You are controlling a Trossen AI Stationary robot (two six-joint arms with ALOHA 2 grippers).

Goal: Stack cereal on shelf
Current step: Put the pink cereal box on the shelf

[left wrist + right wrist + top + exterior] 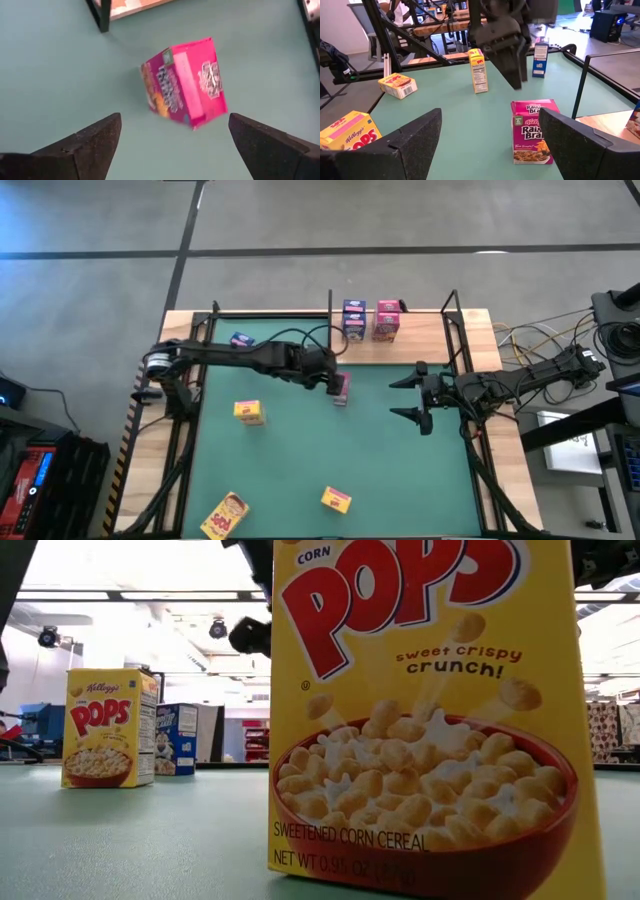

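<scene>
A pink cereal box [532, 131] stands upright on its bottom end on the green mat, just in front of the shelf [430, 340]. My left gripper [335, 378] hangs open above it, fingers slanting down, one on each side of the box [185, 82] and clear of it. On the shelf board stand two blue boxes [354, 318] and two pink boxes [387, 320]. My right gripper [405, 397] waits open at the mat's right side, pointing level toward the pink box.
Yellow boxes sit on the mat at the left middle [249, 412], near edge [336, 499] and near left [225, 515]; a blue box [241, 340] stands at the far left. Black posts [330, 305] edge the shelf. A yellow box [430, 720] fills the low view.
</scene>
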